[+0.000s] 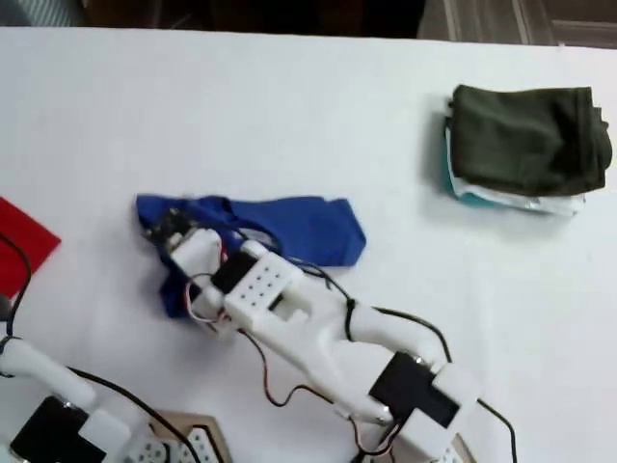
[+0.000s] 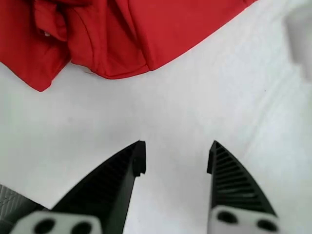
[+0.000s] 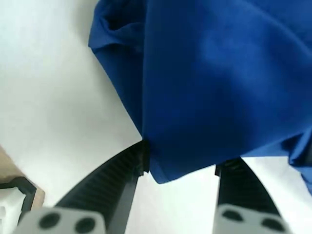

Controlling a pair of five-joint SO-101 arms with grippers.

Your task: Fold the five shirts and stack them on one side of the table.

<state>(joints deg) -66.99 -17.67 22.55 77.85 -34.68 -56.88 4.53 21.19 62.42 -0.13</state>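
Right pincer [image 3: 186,156] wide at 1 blue shirt [image 1: 301,227], left pincer [image 2: 178,145] wide by 1 red shirt [image 2: 122,34]; 1 folded stack [image 1: 525,145] apart.

Crumpled blue shirt [image 1: 299,227], folded stack [image 1: 525,145] apart

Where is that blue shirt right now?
In the high view the blue shirt lies on the table, left of middle, under the right gripper, between the red shirt at the left edge and the folded stack far right.

Counts by kind
One blue shirt [image 1: 289,227], one red shirt [image 1: 24,246], one three-layer stack [image 1: 525,145], one left arm [image 1: 43,371], one right arm [image 1: 308,328].
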